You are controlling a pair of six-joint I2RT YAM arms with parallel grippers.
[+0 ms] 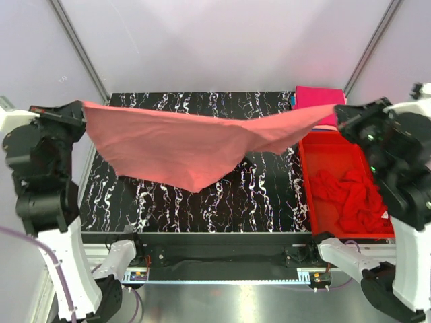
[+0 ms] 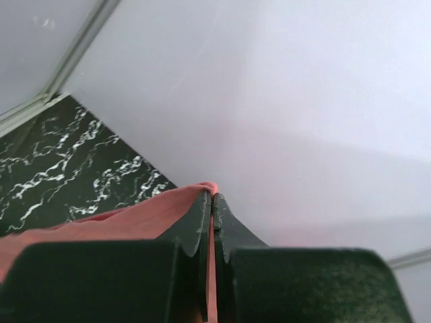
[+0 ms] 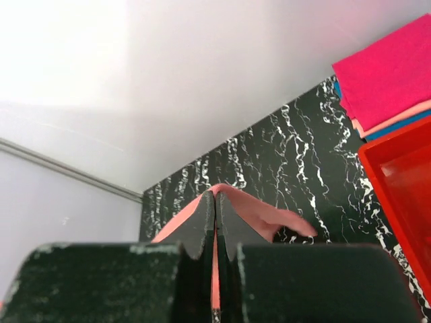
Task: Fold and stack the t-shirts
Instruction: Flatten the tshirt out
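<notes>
Pinching t-shirt [image 1: 182, 145] aloft: left end effector [image 2: 213, 203], right end effector [image 3: 215, 200], outspread.

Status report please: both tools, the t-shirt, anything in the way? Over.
Left tool and right tool both shut on salmon-pink t-shirt. T-shirt stretched in air between them, middle sagging over table. Red bin below right end.

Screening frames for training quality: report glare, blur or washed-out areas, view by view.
Top external: right gripper and arm motion-blurred, scene evenly lit, salmon-pink t-shirt crisp. Left wrist: left gripper soft at close range, wall pale and featureless. Right wrist: upper-left wall blown out white; right gripper slightly soft.
</notes>
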